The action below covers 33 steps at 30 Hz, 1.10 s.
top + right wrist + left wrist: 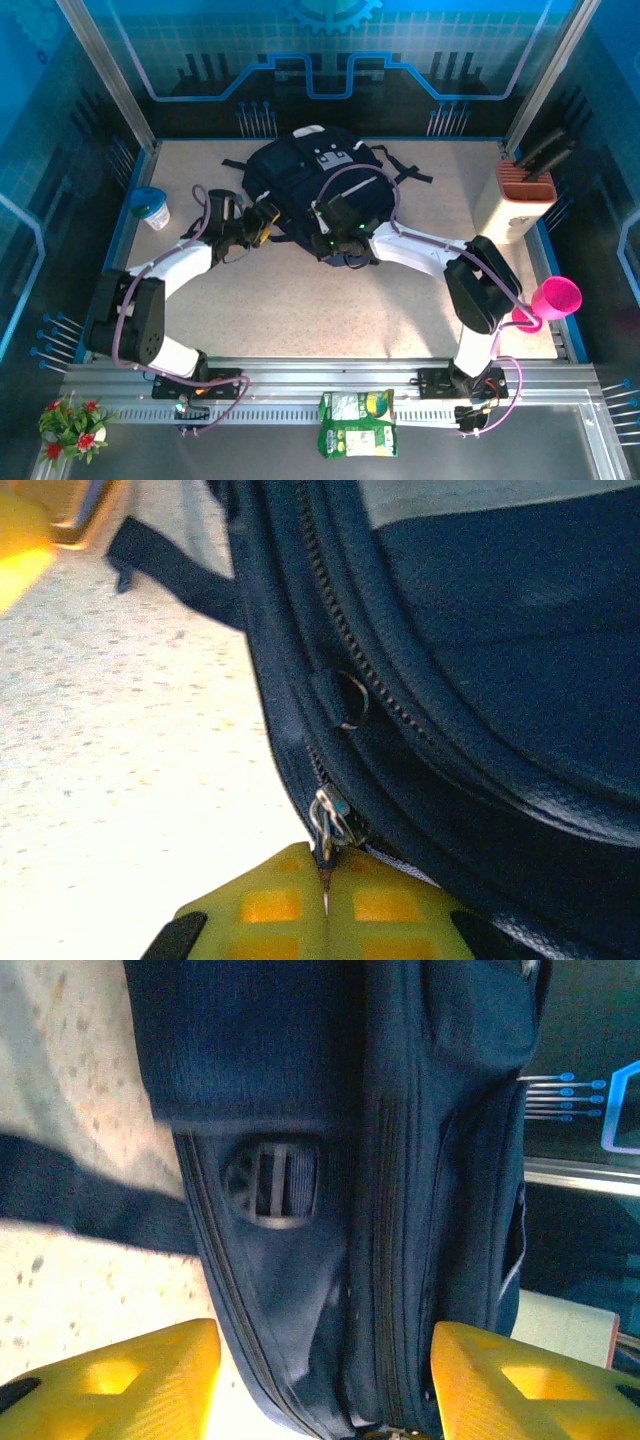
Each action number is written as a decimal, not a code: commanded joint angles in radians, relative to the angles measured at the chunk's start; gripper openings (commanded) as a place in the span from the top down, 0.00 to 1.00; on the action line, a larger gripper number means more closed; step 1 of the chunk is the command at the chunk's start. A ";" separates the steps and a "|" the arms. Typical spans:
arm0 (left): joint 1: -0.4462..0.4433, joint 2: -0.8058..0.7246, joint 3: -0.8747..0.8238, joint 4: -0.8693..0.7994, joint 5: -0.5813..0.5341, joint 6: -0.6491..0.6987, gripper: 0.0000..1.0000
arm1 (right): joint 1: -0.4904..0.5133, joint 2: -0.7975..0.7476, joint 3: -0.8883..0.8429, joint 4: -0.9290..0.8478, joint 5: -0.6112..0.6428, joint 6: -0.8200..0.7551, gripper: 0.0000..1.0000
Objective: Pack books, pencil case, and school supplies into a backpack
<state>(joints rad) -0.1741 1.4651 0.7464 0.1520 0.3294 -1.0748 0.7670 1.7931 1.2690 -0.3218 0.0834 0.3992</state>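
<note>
The navy-blue backpack (310,175) lies at the back middle of the table. My left gripper (262,222) is at its left side, open; its yellow fingers (130,1380) stand apart on either side of the backpack's zippered edge (400,1160) without pinching it. My right gripper (335,235) is at the backpack's near edge, shut on a metal zipper pull (328,825) of the backpack (480,680), with the pads (270,905) pressed together. The books, pencil case and school supplies are out of view.
A white cup with a blue lid (155,210) stands at the left. An orange-and-white holder with dark handles (520,195) stands at the right, a pink cup (557,297) near it. A green packet (357,423) and flowers (72,425) lie by the front rail.
</note>
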 commanded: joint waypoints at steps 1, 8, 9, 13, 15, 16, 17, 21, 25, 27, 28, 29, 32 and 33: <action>-0.054 -0.035 -0.049 0.095 0.000 -0.086 0.42 | 0.028 0.016 0.052 0.015 -0.118 0.014 1.00; -0.109 0.050 -0.070 0.256 0.007 -0.155 0.47 | 0.046 0.025 0.062 0.002 -0.150 0.026 1.00; -0.114 0.072 -0.067 0.296 0.020 -0.167 0.48 | 0.050 0.024 0.062 -0.003 -0.149 0.026 1.00; -0.125 0.148 -0.054 0.401 0.053 -0.205 0.57 | 0.052 0.016 0.049 -0.002 -0.146 0.032 1.00; -0.128 0.170 -0.045 0.406 0.049 -0.208 0.65 | 0.052 0.013 0.046 0.000 -0.145 0.037 1.00; -0.128 0.180 -0.040 0.405 0.046 -0.208 0.68 | 0.052 0.012 0.043 0.000 -0.142 0.038 1.00; -0.128 0.185 -0.036 0.405 0.043 -0.208 0.71 | 0.051 0.011 0.041 0.000 -0.139 0.038 1.00; -0.124 0.189 -0.006 0.356 0.015 -0.175 0.87 | 0.048 -0.004 0.019 -0.023 -0.080 0.038 1.00; -0.105 0.176 0.014 0.306 0.000 -0.137 1.00 | 0.016 -0.051 -0.049 -0.077 0.071 -0.007 1.00; -0.094 0.170 0.018 0.298 0.005 -0.128 1.00 | -0.018 -0.092 -0.090 -0.096 0.124 -0.045 1.00; -0.090 0.164 0.020 0.287 0.008 -0.120 1.00 | -0.041 -0.113 -0.113 -0.101 0.137 -0.059 1.00; -0.086 0.160 0.022 0.278 0.008 -0.112 1.00 | -0.060 -0.132 -0.133 -0.104 0.144 -0.069 1.00; -0.082 0.145 0.028 0.241 0.007 -0.085 1.00 | -0.133 -0.181 -0.187 -0.103 0.153 -0.090 1.00; -0.082 0.139 0.031 0.227 0.008 -0.074 1.00 | -0.161 -0.189 -0.196 -0.105 0.151 -0.089 1.00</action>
<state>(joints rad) -0.2848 1.6394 0.7414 0.4164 0.3614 -1.2045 0.6750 1.6489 1.1065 -0.3676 0.1570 0.3470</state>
